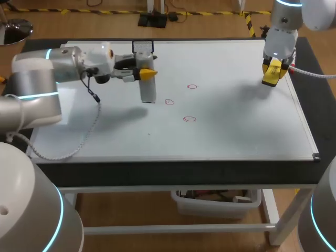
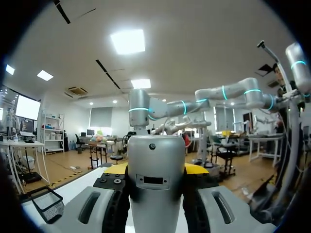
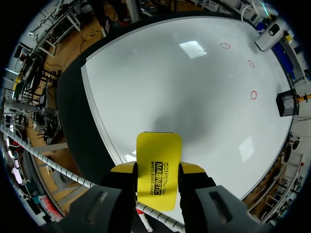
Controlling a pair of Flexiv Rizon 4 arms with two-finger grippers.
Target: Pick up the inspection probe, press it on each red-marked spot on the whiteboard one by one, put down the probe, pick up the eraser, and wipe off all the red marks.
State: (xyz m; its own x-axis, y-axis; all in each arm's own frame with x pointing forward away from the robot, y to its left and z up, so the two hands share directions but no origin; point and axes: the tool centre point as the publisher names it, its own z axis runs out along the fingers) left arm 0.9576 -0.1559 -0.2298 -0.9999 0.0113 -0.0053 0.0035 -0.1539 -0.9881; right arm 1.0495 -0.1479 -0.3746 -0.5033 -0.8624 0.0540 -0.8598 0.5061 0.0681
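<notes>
Probe and eraser both gripped above the whiteboard (image 1: 231, 131), three red marks (image 1: 189, 119) on it.

In the left wrist view the grey-white probe (image 2: 155, 187) sits between the left fingers (image 2: 197, 169). Their yellow tips and grey bodies show on either side, and the probe's lower end is cut off. Those fingers clamp it toward the far edge of the worktop (image 1: 157, 172), left of the middle; whether it touches the board is unclear. The right fingers (image 1: 272, 71) grip the yellow eraser (image 1: 271, 79) near the far right corner, their tips hard to separate from it. The marks are thin rings near the board's middle.
</notes>
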